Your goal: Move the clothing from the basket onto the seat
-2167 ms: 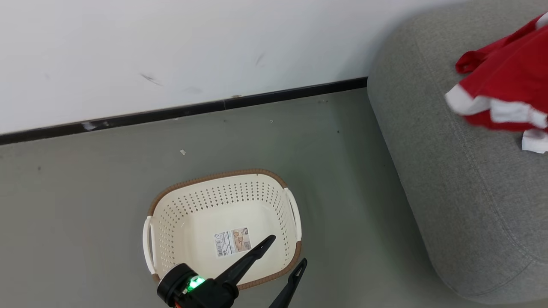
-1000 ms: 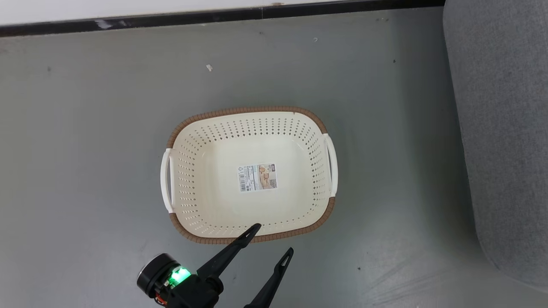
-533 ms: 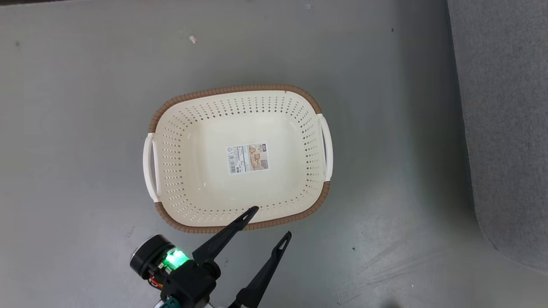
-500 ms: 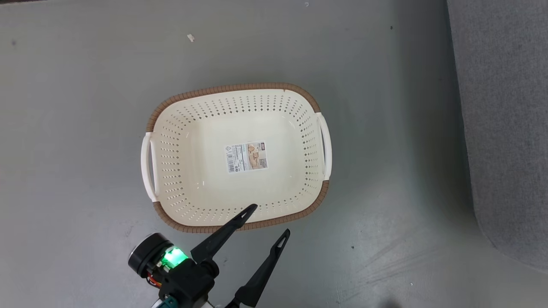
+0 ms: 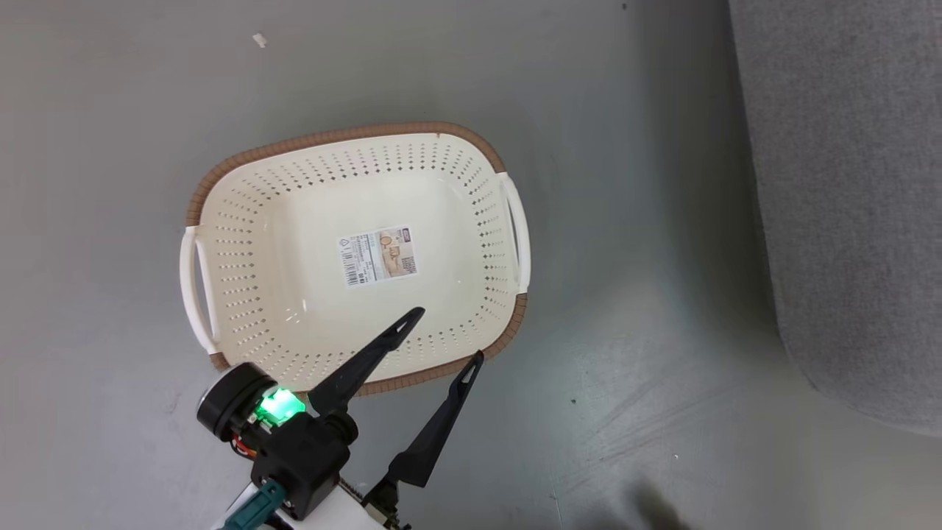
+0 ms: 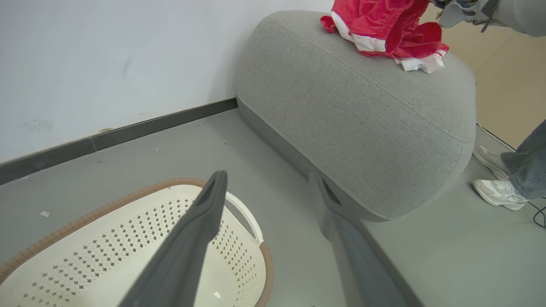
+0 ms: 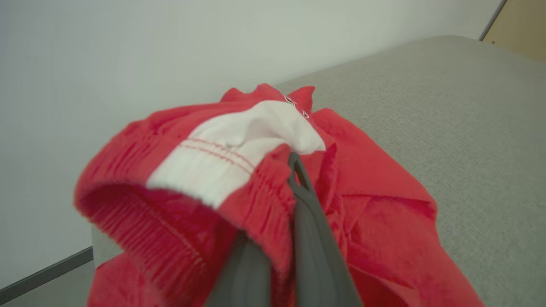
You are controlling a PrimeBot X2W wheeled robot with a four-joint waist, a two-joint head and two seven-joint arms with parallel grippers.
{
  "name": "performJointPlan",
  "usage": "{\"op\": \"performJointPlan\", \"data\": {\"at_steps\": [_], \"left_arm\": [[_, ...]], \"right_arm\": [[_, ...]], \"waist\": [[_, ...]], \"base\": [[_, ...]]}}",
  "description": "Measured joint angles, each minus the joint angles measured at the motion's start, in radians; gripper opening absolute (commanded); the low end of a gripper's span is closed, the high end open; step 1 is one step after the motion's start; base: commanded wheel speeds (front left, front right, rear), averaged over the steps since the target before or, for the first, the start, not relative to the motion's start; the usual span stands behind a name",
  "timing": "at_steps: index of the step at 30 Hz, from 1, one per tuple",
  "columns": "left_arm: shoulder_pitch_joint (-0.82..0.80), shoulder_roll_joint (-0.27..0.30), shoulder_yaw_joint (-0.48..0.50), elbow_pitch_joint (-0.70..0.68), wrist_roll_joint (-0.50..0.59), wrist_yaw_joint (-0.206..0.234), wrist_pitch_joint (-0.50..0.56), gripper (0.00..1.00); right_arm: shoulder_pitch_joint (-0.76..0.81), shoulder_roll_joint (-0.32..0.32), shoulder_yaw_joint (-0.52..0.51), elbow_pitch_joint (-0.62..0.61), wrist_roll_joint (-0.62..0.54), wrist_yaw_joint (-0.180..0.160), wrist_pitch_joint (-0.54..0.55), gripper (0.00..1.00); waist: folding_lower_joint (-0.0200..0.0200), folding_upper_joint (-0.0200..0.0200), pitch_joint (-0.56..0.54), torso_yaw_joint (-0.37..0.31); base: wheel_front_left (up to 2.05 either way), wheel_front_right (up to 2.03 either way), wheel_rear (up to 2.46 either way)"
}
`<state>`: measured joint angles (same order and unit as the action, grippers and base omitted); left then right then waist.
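Observation:
The cream basket [image 5: 243, 243] with its brown rim stands on the floor, and only a paper label [image 5: 377, 255] lies in it. My left gripper [image 5: 449, 335] hovers open over the basket's near right rim, with nothing between its fingers. The left wrist view has that gripper [image 6: 268, 179] over the basket [image 6: 106, 264], beside the grey seat [image 6: 362, 119]. Red clothing [image 6: 384, 21] with white trim lies on top of the seat. My right gripper [image 7: 294, 162] is shut on a fold of the red clothing [image 7: 375, 200] over the seat [image 7: 448, 106].
The seat [image 5: 846, 184] runs along the right side, with bare grey floor [image 5: 625, 331] between it and the basket. A white wall with a dark skirting [image 6: 128, 132] lies behind. A person's shoes [image 6: 497, 192] and trouser leg stand past the seat's far end.
The head camera has tilted down and turned, so wall and skirting have left the picture and the basket sits further left in it. The left gripper stays open by the basket's near rim.

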<state>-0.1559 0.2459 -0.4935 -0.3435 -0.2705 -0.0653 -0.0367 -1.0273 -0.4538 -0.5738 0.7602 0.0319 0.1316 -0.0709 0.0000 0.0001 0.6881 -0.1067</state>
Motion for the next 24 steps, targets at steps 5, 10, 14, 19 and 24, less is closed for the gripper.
{"op": "performJointPlan", "data": {"at_steps": [5,10,14,19,24], "left_arm": [[-0.023,0.000,0.005,0.008,0.000,0.000,-0.010,1.00],[-0.028,-0.003,0.005,0.028,0.000,0.000,-0.021,1.00],[-0.038,-0.006,0.005,0.044,0.000,-0.008,-0.031,1.00],[-0.040,-0.014,0.004,0.066,-0.002,-0.009,-0.037,1.00],[-0.040,-0.019,0.000,0.083,-0.011,-0.009,-0.044,1.00]], "right_arm": [[0.032,0.011,-0.028,0.036,-0.011,0.000,-0.035,0.29],[0.038,0.006,-0.041,0.056,-0.011,0.000,-0.071,1.00],[0.053,0.004,-0.051,0.072,-0.010,0.000,-0.098,1.00],[0.098,0.007,-0.046,0.093,-0.003,0.000,-0.119,1.00],[0.164,0.021,-0.019,0.115,0.000,0.000,-0.132,1.00]], "waist": [[0.0000,0.0000,-0.005,-0.027],[0.0000,0.0000,-0.026,-0.045],[0.0000,0.0000,-0.048,-0.057],[0.0000,0.0000,-0.080,-0.070],[0.0000,0.0000,-0.113,-0.083]], "base": [[0.00,0.00,0.00],[0.00,0.00,0.00],[0.00,0.00,0.00],[0.00,0.00,0.00],[0.00,0.00,0.00]]}}
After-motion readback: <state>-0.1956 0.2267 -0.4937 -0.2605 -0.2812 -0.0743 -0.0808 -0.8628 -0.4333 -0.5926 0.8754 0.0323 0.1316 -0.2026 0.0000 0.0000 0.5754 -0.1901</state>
